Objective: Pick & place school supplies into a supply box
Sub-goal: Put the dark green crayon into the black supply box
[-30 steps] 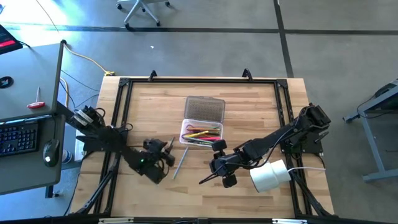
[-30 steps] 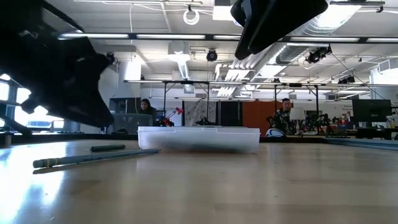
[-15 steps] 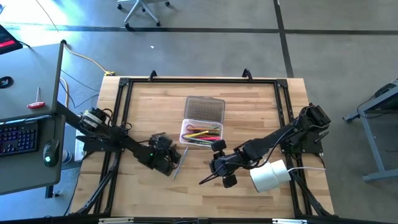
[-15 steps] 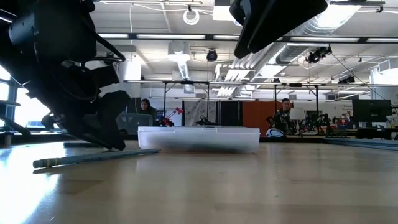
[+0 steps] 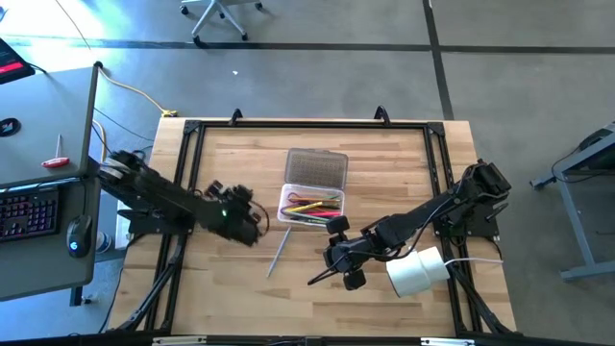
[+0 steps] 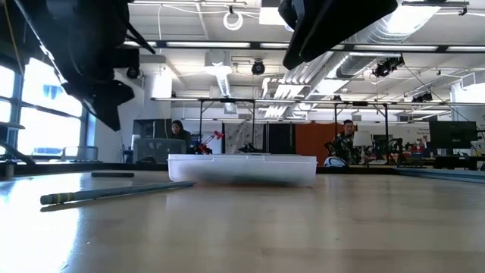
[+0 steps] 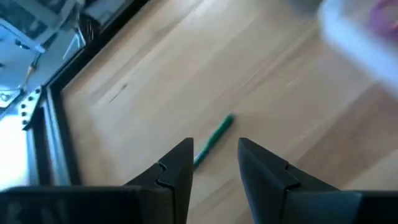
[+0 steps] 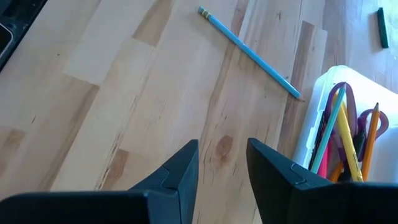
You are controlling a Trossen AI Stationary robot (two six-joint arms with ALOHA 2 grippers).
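Note:
The clear supply box (image 5: 310, 219) stands mid-table, its dotted lid (image 5: 316, 170) laid open toward the far edge, and holds pencils, pens and purple-handled scissors (image 8: 341, 127). A blue pencil (image 5: 279, 252) lies on the wood near-left of the box. A green marker (image 7: 221, 129) lies left of the box. My left gripper (image 7: 214, 144) hovers open above the marker, raised off the table (image 6: 106, 98). My right gripper (image 8: 222, 146) hangs open above bare wood on the box's near side (image 5: 325, 272).
A white cylindrical roll (image 5: 415, 272) lies near the right arm, toward the near right corner. A black frame (image 5: 307, 123) runs round the table's edges. Bare wood spreads along the near edge and left of the pencil. People sit far off in the room behind (image 6: 179, 130).
My left gripper came down to the table beside the green marker, then rose and drew back toward the far left, staying open. The green marker now lies a little farther off and to the left. The pencil and the right arm kept still.

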